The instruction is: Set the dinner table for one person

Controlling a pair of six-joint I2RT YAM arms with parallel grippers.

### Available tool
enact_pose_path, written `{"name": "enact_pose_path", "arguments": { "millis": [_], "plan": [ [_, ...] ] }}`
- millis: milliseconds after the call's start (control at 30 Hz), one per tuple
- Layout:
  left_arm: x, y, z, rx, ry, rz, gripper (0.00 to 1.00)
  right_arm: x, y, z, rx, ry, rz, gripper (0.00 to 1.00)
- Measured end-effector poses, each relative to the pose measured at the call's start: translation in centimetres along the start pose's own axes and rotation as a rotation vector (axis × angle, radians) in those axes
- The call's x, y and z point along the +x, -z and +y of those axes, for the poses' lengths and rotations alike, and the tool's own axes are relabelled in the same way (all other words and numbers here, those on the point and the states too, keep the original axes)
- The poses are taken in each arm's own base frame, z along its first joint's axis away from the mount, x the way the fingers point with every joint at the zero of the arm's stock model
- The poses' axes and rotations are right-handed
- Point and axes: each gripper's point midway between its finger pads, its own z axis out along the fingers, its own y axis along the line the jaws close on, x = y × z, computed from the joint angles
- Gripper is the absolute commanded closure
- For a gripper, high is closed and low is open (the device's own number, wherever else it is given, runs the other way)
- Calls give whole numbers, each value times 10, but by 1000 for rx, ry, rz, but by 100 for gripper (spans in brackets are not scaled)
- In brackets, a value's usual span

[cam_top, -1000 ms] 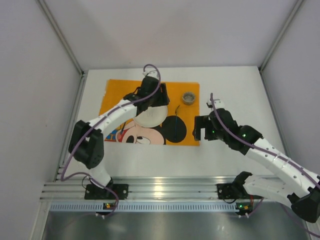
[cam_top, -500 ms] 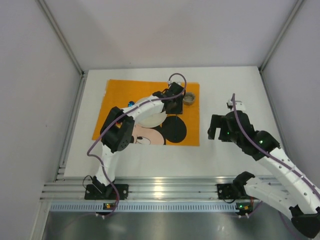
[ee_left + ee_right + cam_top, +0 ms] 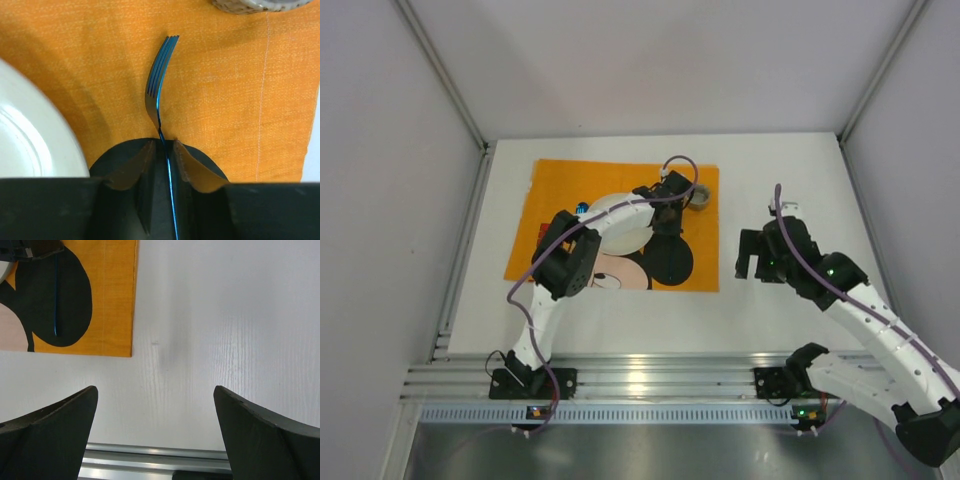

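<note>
Left pincer (image 3: 164, 146) has swung right from plate (image 3: 30, 140) to fork (image 3: 159, 85), jaws narrowed, straddling handle, not yet pinching. Fork lies on placemat (image 3: 225, 100) on desk (image 3: 200, 315), long axis near-far, tines far. Right pincer (image 3: 155, 392) wide open, empty, farther off.

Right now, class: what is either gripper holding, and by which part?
Nothing is clamped. The left gripper straddles the handle of the blue fork, just behind the neck, gaps either side; the right gripper is open, empty.
</note>
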Motion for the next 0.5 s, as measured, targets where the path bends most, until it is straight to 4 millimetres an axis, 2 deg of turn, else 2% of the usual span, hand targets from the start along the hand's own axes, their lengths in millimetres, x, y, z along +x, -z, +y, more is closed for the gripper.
{"name": "enact_pose_path", "arguments": {
  "millis": [200, 367, 500],
  "plan": [
    [-1, -3, -1, 1, -22, 1, 100, 3, -7, 0, 13, 11, 31, 0],
    [-2, -1, -1, -1, -29, 3, 100, 7, -12, 2, 10, 19, 57, 0],
    [-7, 10, 2, -20, -54, 18, 100, 8, -14, 5, 2, 26, 67, 0]
  ]
}}
